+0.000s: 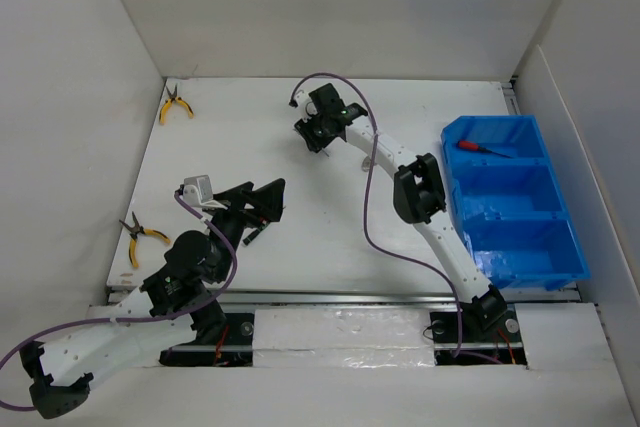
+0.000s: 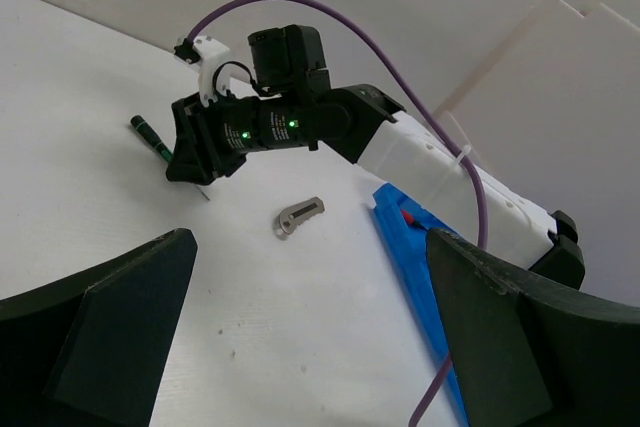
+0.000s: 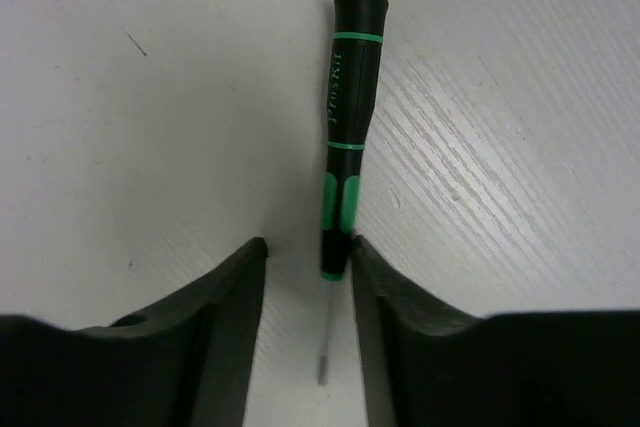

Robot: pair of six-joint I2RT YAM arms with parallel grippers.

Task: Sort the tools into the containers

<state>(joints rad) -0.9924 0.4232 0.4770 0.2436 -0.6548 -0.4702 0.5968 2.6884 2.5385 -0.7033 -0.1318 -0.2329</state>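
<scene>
I find the dark, green-banded screwdriver (image 3: 345, 127) flat on the counter (image 3: 120, 97) between the right fingers (image 3: 200, 347), handle toward 12 o'clock, tip toward 6. These stand apart: the 3 o'clock one is against the handle, with a gap at 9 o'clock. I note the left fingers (image 2: 120, 317) spread wide, holding nothing. The blue bin (image 1: 515, 197) sits at 4 o'clock from the right fingers, along the counter's right edge.

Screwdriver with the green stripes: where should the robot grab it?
Grab the screwdriver by its handle's green end, coming straight down from above. It lies flat on the table, and the handle is fatter than the thin shaft. The right gripper straddles that spot.
</scene>
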